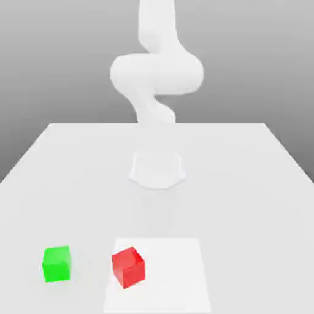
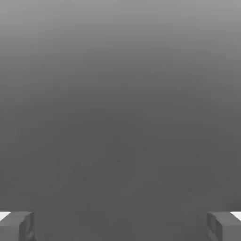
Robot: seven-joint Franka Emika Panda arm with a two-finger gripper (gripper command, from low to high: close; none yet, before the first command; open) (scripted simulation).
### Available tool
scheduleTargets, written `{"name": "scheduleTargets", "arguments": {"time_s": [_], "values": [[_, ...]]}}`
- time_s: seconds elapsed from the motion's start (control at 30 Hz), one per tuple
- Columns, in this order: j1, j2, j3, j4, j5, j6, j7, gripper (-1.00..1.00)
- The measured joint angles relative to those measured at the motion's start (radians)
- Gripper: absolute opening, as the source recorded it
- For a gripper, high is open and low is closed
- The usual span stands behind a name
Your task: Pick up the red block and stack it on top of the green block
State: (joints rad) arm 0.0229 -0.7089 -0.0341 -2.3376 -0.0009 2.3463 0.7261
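The red block [image 1: 128, 268] lies in the lower part of the exterior view, somewhat left of centre, turned at an angle so that an edge points toward the viewer. It rests on the left portion of a white square panel [image 1: 175, 276], which occupies the bottom centre of the frame. The green block [image 1: 57, 264] stands at the lower left of the same view, apart from the red block and beyond the panel's left edge, with its front face nearly square to the viewer. Both blocks are upon a pale counter [image 1: 239, 208], whose far edge crosses the frame above mid-height and whose sides spread toward the lower corners. The white base [image 1: 157, 170] of the arm sits near the centre of the frame, behind both blocks; the arm [image 1: 157, 73] rises from it to the top edge. A grey gradient forms the background. In the hand view, the end effector [image 2: 120, 227] is open, its two fingers set wide apart at the lower corners, with nothing held between them.
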Motion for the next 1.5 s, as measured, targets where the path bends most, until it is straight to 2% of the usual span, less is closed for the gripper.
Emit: {"name": "scheduleTargets", "arguments": {"time_s": [0.33, 0.57, 0.73, 0.9, 0.93, 1.17, 1.33, 1.4, 1.5], "values": [[0.074, 0.368, -0.129, -0.152, 0.020, 0.187, -0.315, 0.00], [0.092, 0.623, -0.183, -0.257, 0.050, 0.316, -0.544, 0.00], [0.069, 0.803, -0.183, -0.318, 0.066, 0.415, -0.685, 0.00], [0.013, 0.984, -0.106, -0.298, 0.162, 0.561, -0.770, 0.00], [0.002, 1.006, -0.094, -0.295, 0.173, 0.579, -0.779, -1.00], [0.001, 1.004, -0.094, -0.295, 0.169, 0.575, -0.776, -1.00], [0.031, 0.845, -0.145, -0.321, 0.070, 0.444, -0.703, -1.00], [-0.010, 0.799, -0.181, -0.311, 0.048, 0.389, -0.729, -1.00], [-0.162, 0.763, -0.255, -0.270, 0.033, 0.313, -0.840, -1.00]]}}
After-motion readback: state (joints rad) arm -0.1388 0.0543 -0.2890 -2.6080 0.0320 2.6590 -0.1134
